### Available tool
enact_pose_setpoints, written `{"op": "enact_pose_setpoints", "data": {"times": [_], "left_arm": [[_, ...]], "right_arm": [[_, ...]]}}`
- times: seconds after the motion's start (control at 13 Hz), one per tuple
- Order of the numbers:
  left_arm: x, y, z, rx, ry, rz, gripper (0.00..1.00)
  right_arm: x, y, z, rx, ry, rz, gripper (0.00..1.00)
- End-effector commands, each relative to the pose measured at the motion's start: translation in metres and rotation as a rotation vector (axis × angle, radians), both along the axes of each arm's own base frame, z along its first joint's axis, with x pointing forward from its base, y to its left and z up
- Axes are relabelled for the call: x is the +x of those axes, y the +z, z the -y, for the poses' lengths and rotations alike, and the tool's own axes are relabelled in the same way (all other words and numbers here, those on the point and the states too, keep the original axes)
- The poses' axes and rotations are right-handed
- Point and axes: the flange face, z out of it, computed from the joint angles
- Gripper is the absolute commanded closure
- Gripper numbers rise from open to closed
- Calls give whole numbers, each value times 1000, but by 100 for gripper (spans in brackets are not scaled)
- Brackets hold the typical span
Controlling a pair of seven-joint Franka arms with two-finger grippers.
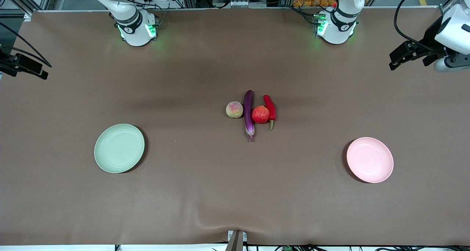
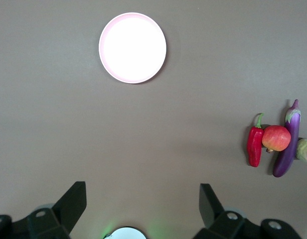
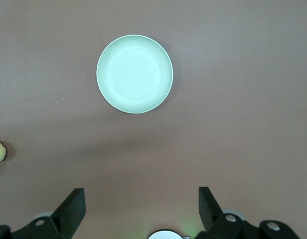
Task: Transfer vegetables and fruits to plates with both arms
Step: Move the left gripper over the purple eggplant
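The peach (image 1: 234, 109), purple eggplant (image 1: 249, 114), red pomegranate-like fruit (image 1: 260, 114) and red chili (image 1: 270, 109) lie side by side, touching, at the table's middle. The pale green plate (image 1: 119, 148) sits toward the right arm's end and the pale pink plate (image 1: 370, 160) toward the left arm's end; both are bare. My left gripper (image 1: 396, 60) hangs open and empty high over its end of the table. Its wrist view shows the open gripper (image 2: 142, 199), the pink plate (image 2: 132, 47) and the chili (image 2: 254, 144). My right gripper (image 1: 47, 70) is open and empty over its end, with the green plate (image 3: 134, 73) in its wrist view.
The brown table cover (image 1: 235, 192) spreads wide around the plates and the produce. The two arm bases (image 1: 136, 28) (image 1: 335, 27) stand along the edge farthest from the front camera. A small metal bracket (image 1: 237, 240) sits at the nearest edge.
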Motion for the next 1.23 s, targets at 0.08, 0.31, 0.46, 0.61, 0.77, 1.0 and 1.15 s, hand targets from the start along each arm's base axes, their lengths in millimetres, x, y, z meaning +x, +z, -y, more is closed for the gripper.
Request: {"op": "enact_pose_setpoints", "data": {"times": [0.08,0.31,0.46,0.61,0.77,1.0,1.15], "left_arm": [[7,9,-2,18,-2,19,0],[24,-7,4,9,-18,-8,0],[40,-40,13,-27,-32,-68,0],[60,-77,42,-83,-71,-96,0],[80,-133,102,-92,-72,-115,0],[79,-188,200,-103,30,-102,0],[74,-227,249,-95,97,-84,0]], "right_arm": [[-3,0,3,9,-18,-2,0],[-4,1,4,8,-19,-3,0],[-3,0,6,8,-23,-3,0],[-2,0,5,6,-21,-3,0],[0,-5,11,7,-32,-12,0],[2,-7,9,-12,-25,-19,0],[10,-27,1,-27,-10,-70,0]]}}
